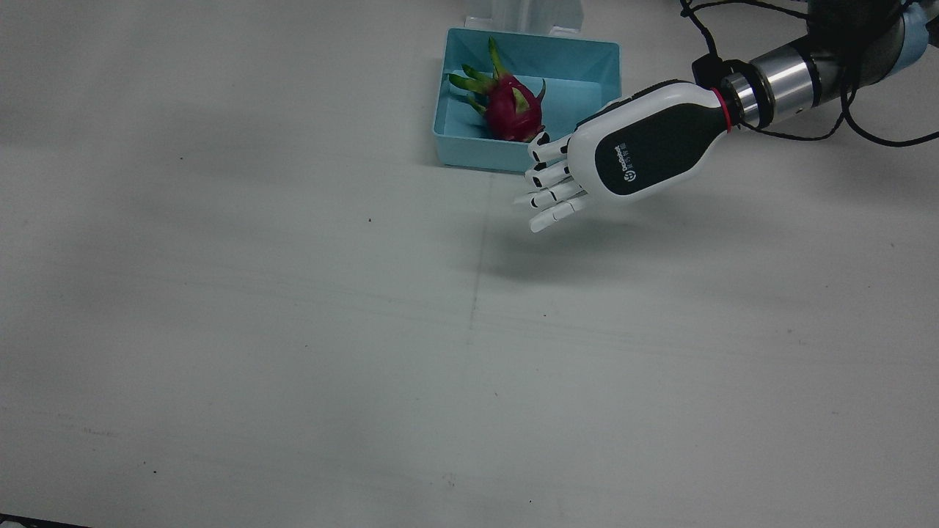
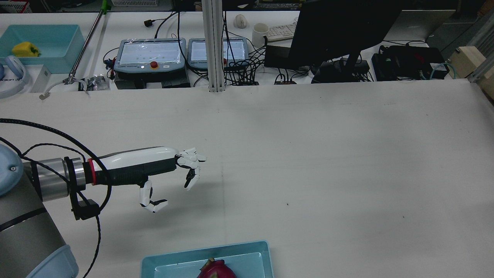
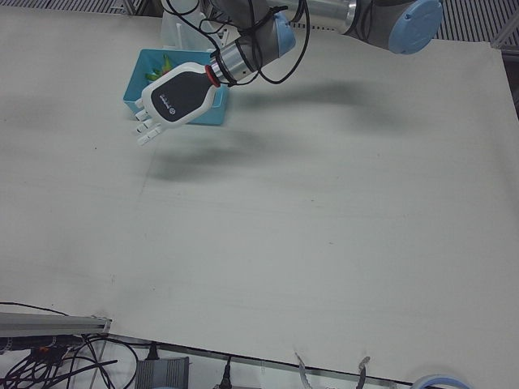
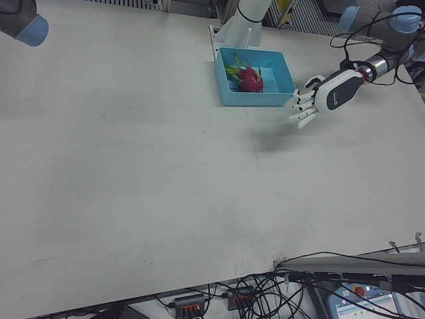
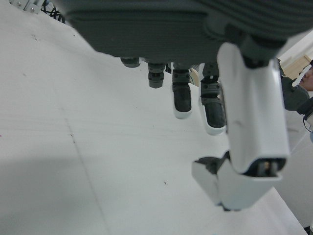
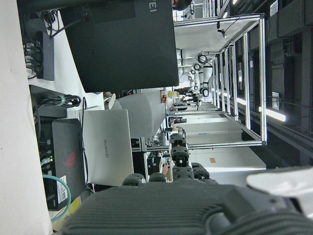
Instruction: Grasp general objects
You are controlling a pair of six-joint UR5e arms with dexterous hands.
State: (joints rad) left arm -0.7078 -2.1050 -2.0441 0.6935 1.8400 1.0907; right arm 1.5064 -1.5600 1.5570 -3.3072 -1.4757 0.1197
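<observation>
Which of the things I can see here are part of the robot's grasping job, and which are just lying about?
Part of the job:
- magenta dragon fruit with green scales
- light blue plastic tray holding it
- white-and-black left hand, partly curled, above the table beside the tray

Just lying about:
- two grey teach pendants
- black monitor
- white mug

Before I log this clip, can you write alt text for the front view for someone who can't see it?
The robot's left hand, white with a black back, hovers over the white table, its fingers partly curled beside a shallow light-blue plastic bin. A magenta dragon fruit with green scales lies in the bin.
</observation>
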